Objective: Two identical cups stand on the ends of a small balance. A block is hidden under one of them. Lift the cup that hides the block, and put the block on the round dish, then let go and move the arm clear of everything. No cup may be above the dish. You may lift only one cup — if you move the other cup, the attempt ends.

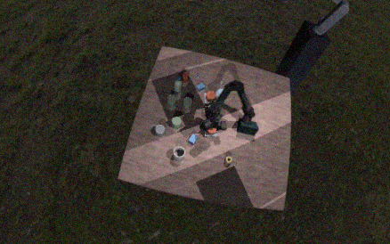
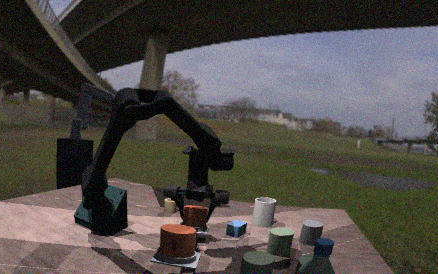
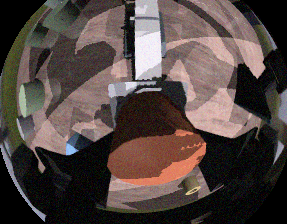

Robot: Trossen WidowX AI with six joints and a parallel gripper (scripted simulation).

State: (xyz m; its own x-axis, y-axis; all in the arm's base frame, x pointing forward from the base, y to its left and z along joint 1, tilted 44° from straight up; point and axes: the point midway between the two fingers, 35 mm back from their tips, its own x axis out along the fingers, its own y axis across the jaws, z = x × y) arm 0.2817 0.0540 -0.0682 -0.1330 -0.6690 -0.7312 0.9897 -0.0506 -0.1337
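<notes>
Two orange cups stand on the ends of the balance. One cup is between the fingers of my gripper, which is shut on it from above. This cup appears to be still on its pale end plate. The other cup stands on its own plate, nearer in the exterior view, with no finger at it. No block shows under either cup. A pale round thing, perhaps the dish, lies beside that other cup, partly behind the arm.
A blue block and a white container stand beyond the gripped cup. A grey cylinder, several green cylinders and a blue-capped bottle stand farther out. A small yellow ring-shaped piece stands apart.
</notes>
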